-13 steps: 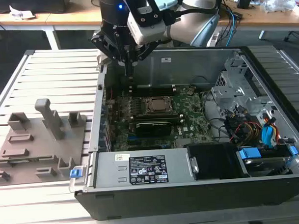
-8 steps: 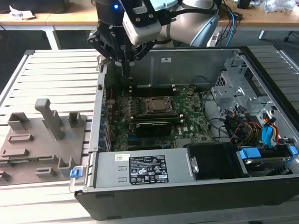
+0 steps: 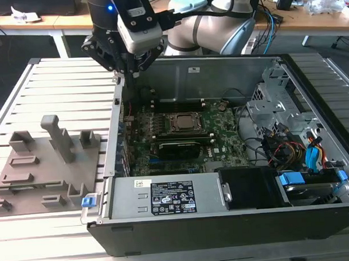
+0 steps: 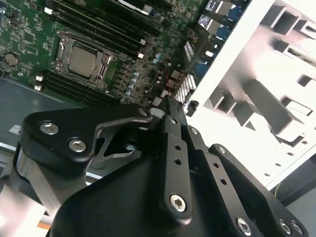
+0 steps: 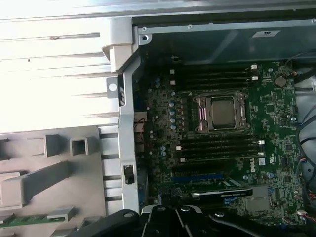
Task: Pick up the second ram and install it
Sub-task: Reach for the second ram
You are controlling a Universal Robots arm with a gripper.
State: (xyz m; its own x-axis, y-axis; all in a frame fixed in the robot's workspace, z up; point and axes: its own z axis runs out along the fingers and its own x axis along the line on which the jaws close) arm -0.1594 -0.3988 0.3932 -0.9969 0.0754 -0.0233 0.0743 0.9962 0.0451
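Note:
The second ram [image 5: 33, 219] is a thin green stick lying in a slot of the grey plastic tray [image 5: 64, 197], beside the open computer case. My gripper [image 3: 129, 70] hangs above the case's rear corner on the exterior view's left, over the case wall, well away from the ram. Its fingers [image 4: 169, 109] meet at the tips and hold nothing. Dark memory slots [image 5: 217, 148] run on both sides of the square CPU socket [image 5: 220, 112] on the green motherboard [image 5: 276, 128].
The grey tray [image 3: 44, 169] carries several raised blocks, one tall [image 3: 57, 137]. The metal case wall [image 5: 123, 128] stands between tray and motherboard. A graphics card [image 3: 178, 147], power supply [image 3: 165, 196] and drive bays with cables [image 3: 289, 143] crowd the case.

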